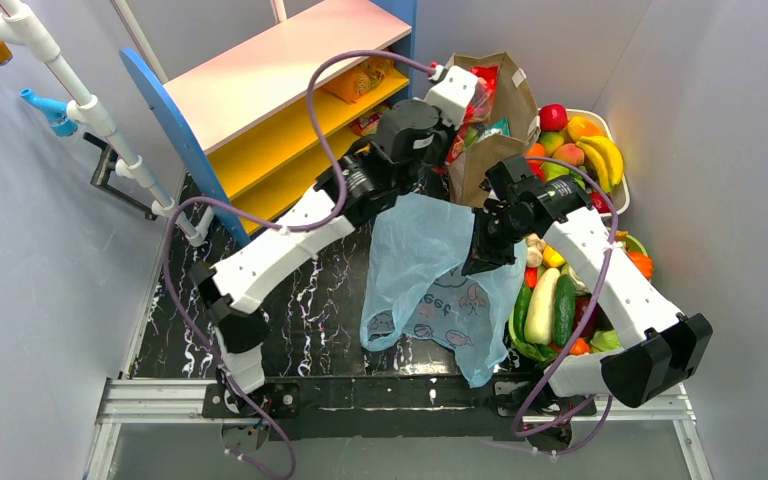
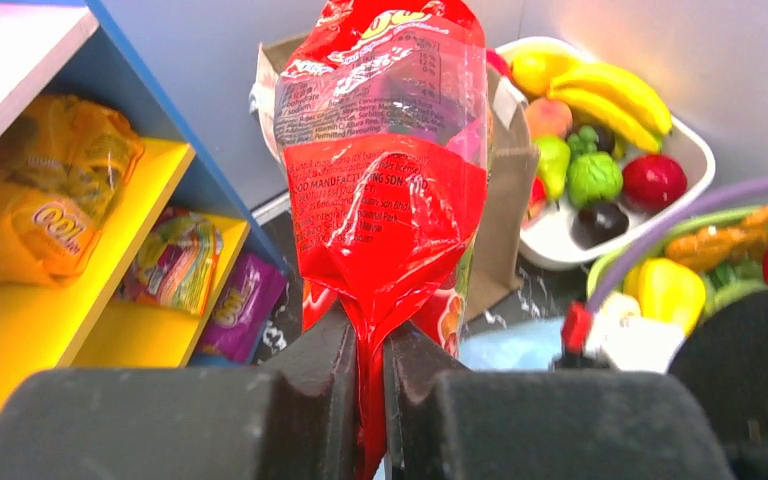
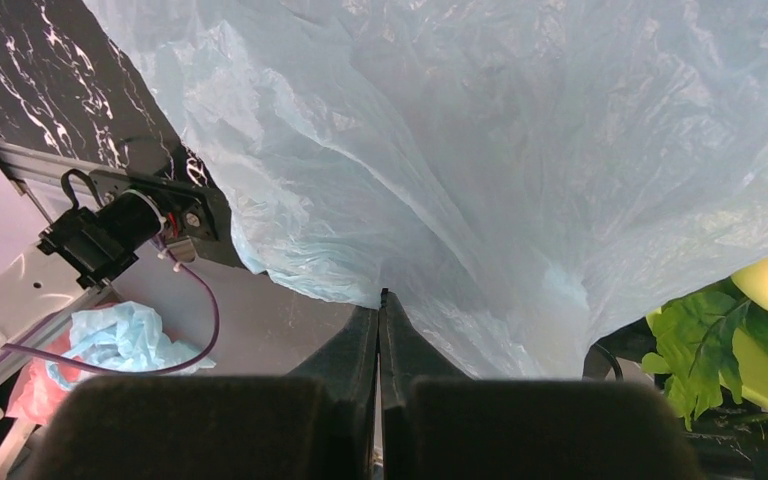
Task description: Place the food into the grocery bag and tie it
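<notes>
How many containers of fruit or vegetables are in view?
2: a white fruit bowl at the far right, and a green vegetable basket nearer, partly under the right arm.

Grocery bag [image 1: 430,270] on table [image 1: 310,320], paper bag [image 1: 505,120] behind, shelf [image 1: 280,100] to L.

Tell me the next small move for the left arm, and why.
Probably swing the left hand from the brown paper bag toward the raised top of the grocery bag. The left hand is shut on a red snack packet held clear in the air, while the right hand pinches the blue film and holds the bag up.
</notes>
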Controlling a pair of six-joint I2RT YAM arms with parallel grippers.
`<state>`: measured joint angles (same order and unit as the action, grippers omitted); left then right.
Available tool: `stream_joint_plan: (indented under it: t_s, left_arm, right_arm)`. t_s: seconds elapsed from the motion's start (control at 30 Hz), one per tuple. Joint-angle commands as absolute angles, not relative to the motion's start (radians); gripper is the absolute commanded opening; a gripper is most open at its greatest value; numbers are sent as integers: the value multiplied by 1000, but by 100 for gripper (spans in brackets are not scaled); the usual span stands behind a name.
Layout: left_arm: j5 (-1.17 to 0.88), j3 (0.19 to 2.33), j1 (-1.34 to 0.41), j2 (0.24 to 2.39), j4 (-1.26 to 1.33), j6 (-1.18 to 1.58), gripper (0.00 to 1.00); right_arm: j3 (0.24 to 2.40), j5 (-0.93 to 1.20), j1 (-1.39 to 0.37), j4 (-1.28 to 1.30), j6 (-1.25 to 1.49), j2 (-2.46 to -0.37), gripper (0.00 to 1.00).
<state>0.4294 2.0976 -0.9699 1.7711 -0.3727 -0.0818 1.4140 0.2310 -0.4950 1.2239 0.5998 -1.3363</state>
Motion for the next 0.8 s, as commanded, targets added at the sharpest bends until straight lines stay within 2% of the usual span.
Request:
stream_joint_plan:
  t_s: [0.0,0.2,0.4,0.6,0.77]
  left_arm:
    - [534,2261,-956,1842,-169,-77,0]
    - [530,2453,-920,2023,-84,-24,0]
    - [484,2335,-879,2057,247,39,0]
    - [446,2489,-849,2215,320,31,0]
    - [382,2503,-823,2272,386,25,0]
  right_arm:
    - [1405,226,-496,1214,582,-1303,1]
    - [1412,213,-495,1220,560,-1302,1]
    - [1415,200,-496,1233,542,-1299,1]
    - [1416,183,-496,1232,538,-1285,1]
    - [1429,167,-495,1240,529,-1291,1]
